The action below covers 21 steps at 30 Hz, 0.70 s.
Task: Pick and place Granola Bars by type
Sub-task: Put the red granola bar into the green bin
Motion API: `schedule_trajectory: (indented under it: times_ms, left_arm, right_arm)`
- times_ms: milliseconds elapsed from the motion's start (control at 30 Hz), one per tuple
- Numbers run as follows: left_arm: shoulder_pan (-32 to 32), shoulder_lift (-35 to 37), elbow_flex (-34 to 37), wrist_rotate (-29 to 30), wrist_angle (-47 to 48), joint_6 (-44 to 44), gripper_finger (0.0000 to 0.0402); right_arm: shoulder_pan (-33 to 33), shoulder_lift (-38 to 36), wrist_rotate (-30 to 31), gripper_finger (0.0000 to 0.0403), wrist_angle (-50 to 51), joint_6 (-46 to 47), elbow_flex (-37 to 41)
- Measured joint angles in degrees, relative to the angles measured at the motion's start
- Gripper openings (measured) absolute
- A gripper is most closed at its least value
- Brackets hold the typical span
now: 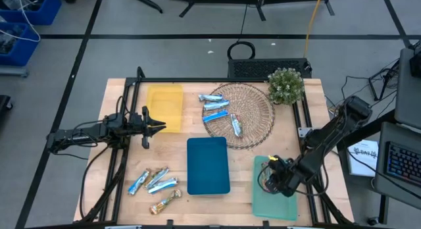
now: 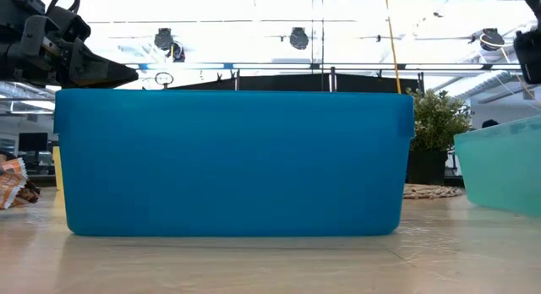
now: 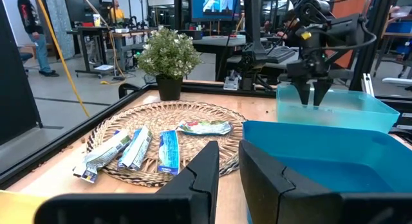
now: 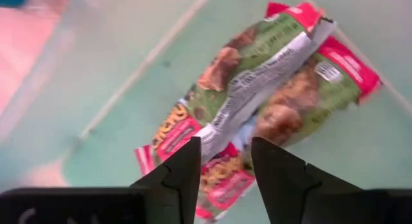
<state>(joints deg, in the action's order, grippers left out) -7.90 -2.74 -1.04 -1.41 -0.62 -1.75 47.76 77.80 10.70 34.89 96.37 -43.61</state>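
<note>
Two red-and-green granola bars (image 4: 257, 76) lie side by side on the floor of the green tray (image 1: 276, 206). My right gripper (image 4: 225, 161) hangs open just above them, pointing steeply down, and touches neither. Several blue-and-silver bars (image 1: 214, 107) rest on the wicker tray (image 1: 253, 101). More blue bars (image 1: 154, 179) and a tan one (image 1: 164, 203) lie on the table at the near left. My left gripper (image 1: 160, 127) waits level by the yellow tray (image 1: 164, 104), with a narrow gap between its fingers and nothing in it.
A deep blue tray (image 1: 208, 166) stands in the middle of the table, between the near-left bars and the green tray. A potted plant (image 1: 285, 85) stands at the far right, beside the wicker tray. Black frame rails run along both table sides.
</note>
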Motion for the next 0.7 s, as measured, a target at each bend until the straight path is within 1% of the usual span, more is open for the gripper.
schedule_trajectory:
  times_ms: [200, 400, 567, 700]
  left_arm:
    - [0.0, 0.0, 0.0, 0.0, 0.0, 0.0, 0.0067]
    - [0.0, 0.0, 0.0, 0.0, 0.0, 0.0, 0.0067]
    - [0.0, 0.0, 0.0, 0.0, 0.0, 0.0, 0.0067]
    - [0.0, 0.0, 0.0, 0.0, 0.0, 0.0, 0.0067]
  right_arm:
    - [-1.1, -2.1, 0.3, 0.0131, 0.0, -3.4, 0.0]
    - [-2.6, -3.4, 5.4, 0.013, -1.3, -10.0, 0.0]
    - [-4.5, -4.0, 10.9, 0.013, -5.9, -20.8, 0.0]
    - [-6.9, -4.1, 14.9, 0.013, -11.1, -32.8, 0.0]
